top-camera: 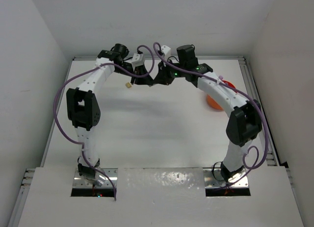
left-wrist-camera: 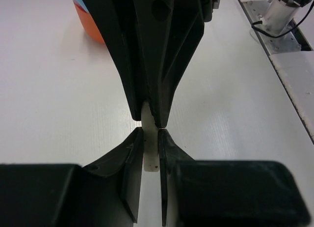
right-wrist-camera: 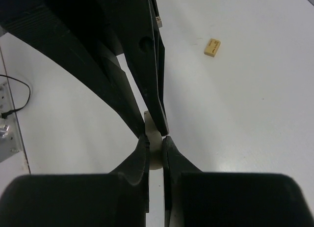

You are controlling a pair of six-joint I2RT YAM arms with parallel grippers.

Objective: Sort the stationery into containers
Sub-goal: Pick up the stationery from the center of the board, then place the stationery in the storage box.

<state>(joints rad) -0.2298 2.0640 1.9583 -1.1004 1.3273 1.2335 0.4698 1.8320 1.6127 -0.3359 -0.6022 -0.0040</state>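
"What's under the left gripper [left-wrist-camera: 150, 133] and the right gripper [right-wrist-camera: 155, 138]?"

"Just the white table [top-camera: 162, 128], matte with a faint grain. It runs on well ahead of both."

"And round it?"

"Plain white walls [top-camera: 29, 65] stand left, right and beyond them. Out past the right gripper's side, a pale rail [top-camera: 252, 89] lines the table edge."

"Behind them?"

"A glossy white board [top-camera: 162, 185] covers the near edge. Metal plates [top-camera: 110, 174] show in its two cut-outs."

"Anything loose?"

"Far ahead and to the right of the left gripper, a thin black wire [left-wrist-camera: 277, 36] curls over the edge strip. Another wire loop [right-wrist-camera: 28, 94] lies off to the right gripper's left, beside a metal bracket [right-wrist-camera: 6, 138]."
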